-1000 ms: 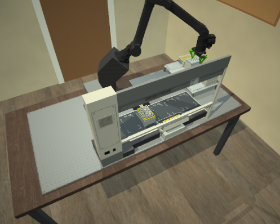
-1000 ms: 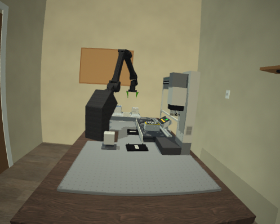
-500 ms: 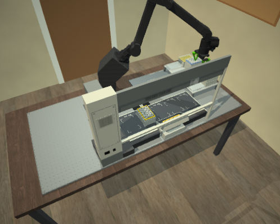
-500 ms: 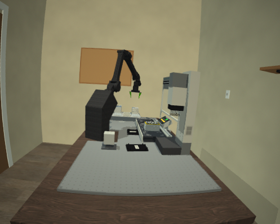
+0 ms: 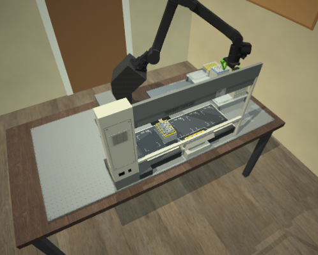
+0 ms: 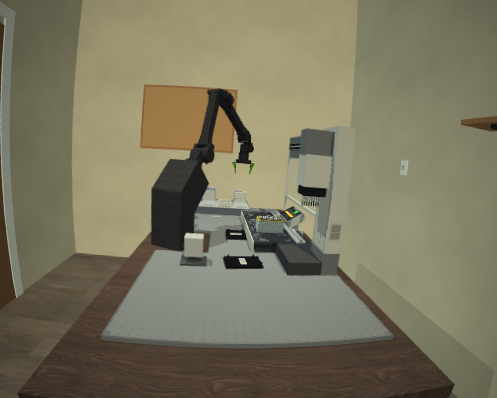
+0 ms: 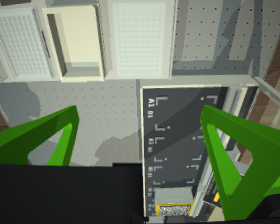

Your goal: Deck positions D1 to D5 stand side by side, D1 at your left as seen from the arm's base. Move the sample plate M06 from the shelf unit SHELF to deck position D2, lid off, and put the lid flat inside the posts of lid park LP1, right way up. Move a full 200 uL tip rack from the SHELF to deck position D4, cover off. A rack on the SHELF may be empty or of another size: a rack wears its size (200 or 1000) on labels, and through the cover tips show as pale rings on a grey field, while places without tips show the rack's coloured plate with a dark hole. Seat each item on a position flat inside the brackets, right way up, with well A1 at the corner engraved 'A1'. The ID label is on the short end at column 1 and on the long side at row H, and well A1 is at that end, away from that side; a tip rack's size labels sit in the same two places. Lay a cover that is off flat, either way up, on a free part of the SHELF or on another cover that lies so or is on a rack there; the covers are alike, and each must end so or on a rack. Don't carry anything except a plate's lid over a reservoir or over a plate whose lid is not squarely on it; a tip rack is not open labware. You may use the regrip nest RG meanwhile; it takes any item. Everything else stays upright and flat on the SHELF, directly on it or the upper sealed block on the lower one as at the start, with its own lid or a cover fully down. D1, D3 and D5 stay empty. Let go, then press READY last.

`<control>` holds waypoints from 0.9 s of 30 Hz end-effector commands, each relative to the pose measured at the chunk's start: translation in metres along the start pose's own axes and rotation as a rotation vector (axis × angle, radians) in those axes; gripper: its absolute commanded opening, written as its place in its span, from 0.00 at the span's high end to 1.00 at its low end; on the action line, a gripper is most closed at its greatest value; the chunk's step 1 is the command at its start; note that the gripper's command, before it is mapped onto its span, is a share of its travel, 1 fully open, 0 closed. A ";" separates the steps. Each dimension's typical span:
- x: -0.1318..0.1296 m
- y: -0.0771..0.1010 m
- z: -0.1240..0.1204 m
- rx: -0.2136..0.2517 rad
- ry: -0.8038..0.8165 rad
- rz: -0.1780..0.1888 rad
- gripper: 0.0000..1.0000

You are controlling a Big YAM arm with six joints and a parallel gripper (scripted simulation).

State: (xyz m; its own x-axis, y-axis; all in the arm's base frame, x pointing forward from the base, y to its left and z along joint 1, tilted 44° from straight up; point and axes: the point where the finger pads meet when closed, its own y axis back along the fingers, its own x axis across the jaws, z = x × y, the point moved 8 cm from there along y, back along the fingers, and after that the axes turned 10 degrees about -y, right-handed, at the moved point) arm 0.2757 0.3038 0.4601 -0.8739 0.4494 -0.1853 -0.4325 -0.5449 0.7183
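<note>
The black arm's green-fingered gripper (image 7: 140,150) hangs up in the air with its fingers spread wide and nothing between them, and the shelf's labware sits well below and just ahead of it: a clear-covered rack with a pale grid (image 7: 20,42), a cream open-topped box (image 7: 73,42) that looks hollow inside, and a white finely gridded plate-like item (image 7: 139,40), all side by side on the grey shelf surface (image 7: 66,105). I can't read any ID label, so can't tell which one is M06. On the dark engraved deck (image 7: 183,115), one yellow-edged tip rack (image 5: 166,129) already sits inside a bracketed position with pale rings showing on top.
</note>
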 end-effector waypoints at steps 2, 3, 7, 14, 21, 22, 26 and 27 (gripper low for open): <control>-0.003 0.019 0.012 -0.044 0.009 -0.015 0.00; -0.004 0.007 0.009 -0.020 0.017 -0.008 0.00; -0.002 -0.009 0.003 -0.010 0.019 -0.003 0.00; 0.000 -0.010 0.005 -0.025 0.017 -0.005 0.00; 0.001 -0.030 0.004 -0.010 0.013 0.001 0.00; 0.001 -0.031 0.004 -0.010 0.012 0.000 0.00; 0.002 -0.033 0.005 -0.020 0.012 -0.001 0.00; 0.001 -0.029 0.007 -0.032 0.011 -0.005 0.00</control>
State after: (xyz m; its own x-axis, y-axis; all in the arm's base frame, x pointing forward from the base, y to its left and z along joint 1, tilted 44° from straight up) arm 0.2924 0.3232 0.4302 -0.8774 0.4425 -0.1852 -0.4242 -0.5353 0.7304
